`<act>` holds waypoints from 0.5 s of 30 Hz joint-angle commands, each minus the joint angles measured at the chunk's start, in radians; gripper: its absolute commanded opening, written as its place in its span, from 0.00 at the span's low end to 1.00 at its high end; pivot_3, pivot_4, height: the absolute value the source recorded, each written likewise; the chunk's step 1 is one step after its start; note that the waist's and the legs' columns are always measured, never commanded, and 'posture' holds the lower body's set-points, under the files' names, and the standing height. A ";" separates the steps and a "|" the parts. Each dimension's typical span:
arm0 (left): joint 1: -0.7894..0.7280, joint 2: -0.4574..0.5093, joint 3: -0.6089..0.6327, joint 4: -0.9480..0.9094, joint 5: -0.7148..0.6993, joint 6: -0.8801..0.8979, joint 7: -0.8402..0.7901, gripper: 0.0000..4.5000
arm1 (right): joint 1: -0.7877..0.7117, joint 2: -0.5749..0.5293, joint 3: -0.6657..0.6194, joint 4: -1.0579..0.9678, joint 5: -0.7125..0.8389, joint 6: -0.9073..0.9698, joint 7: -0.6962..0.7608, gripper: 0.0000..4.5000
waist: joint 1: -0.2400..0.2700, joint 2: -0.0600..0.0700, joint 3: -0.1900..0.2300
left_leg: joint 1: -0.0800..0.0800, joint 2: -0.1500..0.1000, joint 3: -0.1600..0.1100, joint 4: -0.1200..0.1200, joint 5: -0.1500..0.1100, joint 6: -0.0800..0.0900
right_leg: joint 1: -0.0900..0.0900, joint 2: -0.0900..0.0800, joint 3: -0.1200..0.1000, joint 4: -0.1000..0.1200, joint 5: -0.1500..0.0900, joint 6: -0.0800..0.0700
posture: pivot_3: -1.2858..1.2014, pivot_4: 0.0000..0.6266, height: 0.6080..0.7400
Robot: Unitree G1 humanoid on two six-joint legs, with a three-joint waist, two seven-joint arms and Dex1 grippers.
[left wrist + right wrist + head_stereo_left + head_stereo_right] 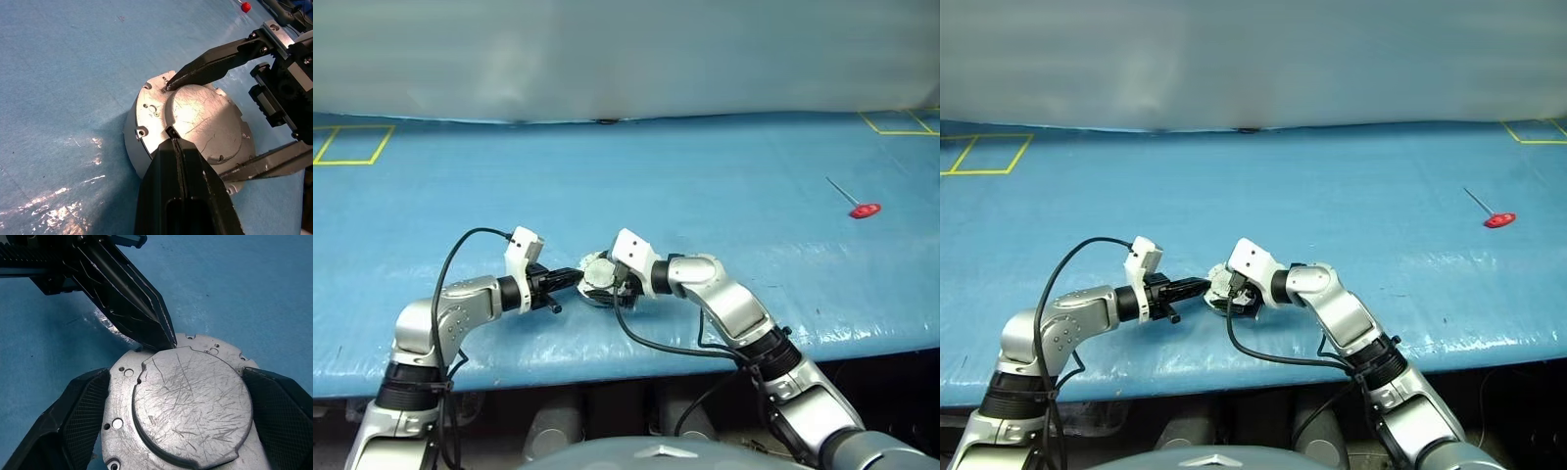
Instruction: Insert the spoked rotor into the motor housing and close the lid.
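The lid (190,404) sits plain face up on the motor housing (134,142), on the blue table (705,186). Left pincer (174,142), fingers together, tips touch the lid. Right pincer (178,431) spread wide, flanking the housing.

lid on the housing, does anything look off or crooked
The lid appears to lie flat on the motor housing, not askew. Its plain face is heavily scratched. The left tool, shut, presses its tip on the lid; the right tool straddles it. Nothing spilled.
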 commanded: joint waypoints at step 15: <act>0.005 0.003 -0.054 0.028 0.028 0.013 -0.037 0.00 | 0.104 -0.111 -0.095 -0.134 0.049 0.121 -0.020 0.99 | 0.010 0.000 0.000 | -0.002 0.000 -0.002 -0.002 -0.001 0.002 | 0.002 0.000 -0.001 -0.009 0.001 0.002 | 0.52 0.24 1.00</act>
